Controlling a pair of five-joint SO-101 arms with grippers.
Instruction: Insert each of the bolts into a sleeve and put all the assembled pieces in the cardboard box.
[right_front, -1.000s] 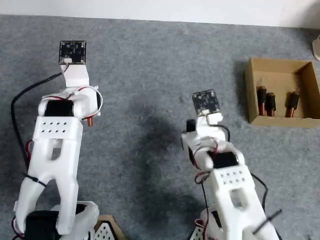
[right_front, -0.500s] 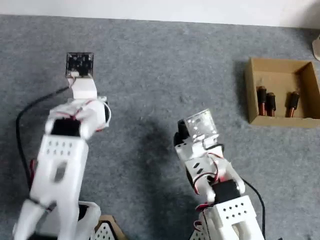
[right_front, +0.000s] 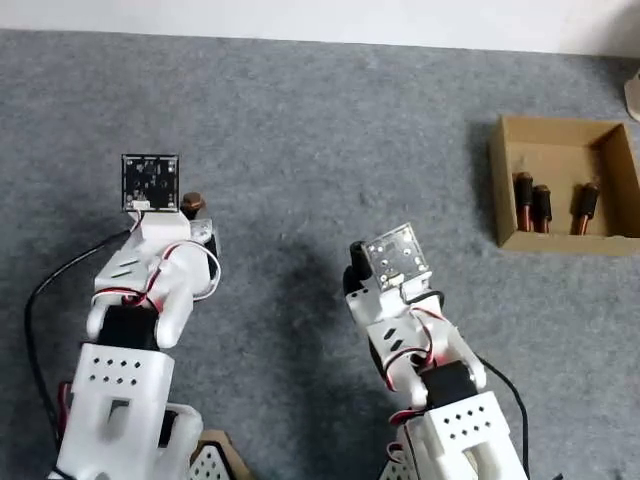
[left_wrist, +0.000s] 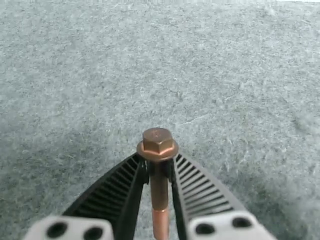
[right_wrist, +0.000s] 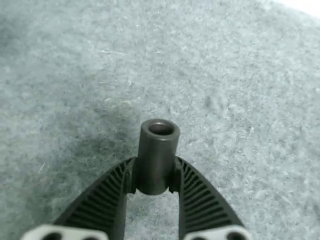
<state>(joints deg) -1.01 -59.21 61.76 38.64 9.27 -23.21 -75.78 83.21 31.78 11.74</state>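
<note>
Grey, felt-like bench (right_front: 300, 110), evenly textured, ending at a pale strip along the far edge. Toward the right side, lying flat on it, an open cardboard box (right_front: 560, 165). Inside, three copper-and-black pieces (right_front: 541, 208), side by side on the box floor.

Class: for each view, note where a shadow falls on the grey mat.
High view: a soft dark patch lies on the mat near the picture's middle. Left wrist view: the mat darkens on both sides of the left hand holding the bolt. Right wrist view: a shadow lies beside the sleeve in the right hand.
</note>
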